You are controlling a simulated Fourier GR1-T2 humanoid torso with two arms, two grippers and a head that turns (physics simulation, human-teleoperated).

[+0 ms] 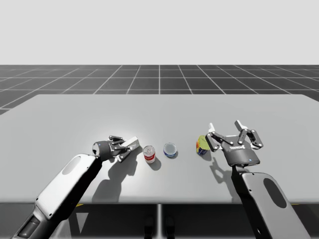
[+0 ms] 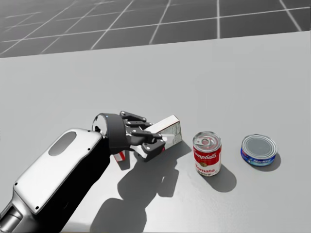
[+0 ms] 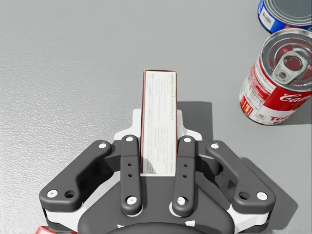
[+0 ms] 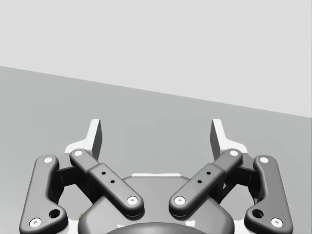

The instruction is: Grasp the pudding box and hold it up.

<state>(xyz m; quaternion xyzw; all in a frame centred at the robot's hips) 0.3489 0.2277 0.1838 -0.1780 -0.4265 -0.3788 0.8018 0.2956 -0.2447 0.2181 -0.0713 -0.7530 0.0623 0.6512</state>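
- My left arm comes in from the bottom left edge of the high view and slants up towards the middle of the table.
- Left gripper: fingers narrow, clamped on the pudding box.
- The wrist view shows the box edge-on between the two fingers, one on each broad face. Its far end sticks out ahead of the fingertips.
- Box colours: pale printed narrow side, dark red edges. In the head view it lies tilted, with the free end pointing towards the cans.
- The box sits low at the table's near left. Whether it is clear of the surface, I cannot tell. Its shadow falls on the table just beside it.
- Red-and-white can: upright, pull-tab lid up, just beside the box's free end and apart from it.
- Flat blue can: upright, silver lid, near the red-and-white can on the side away from the left gripper. The two do not touch.
- My right arm comes in from the bottom right edge.
- Right gripper: fingers spread wide, nothing between them, raised above the table with its shadow below.
- Yellow-green and blue object: on the table close beside the right gripper, on the side facing the cans. Shape unclear.
- Grey table runs back to a straight far edge.
- Dark gridded floor lies beyond it.
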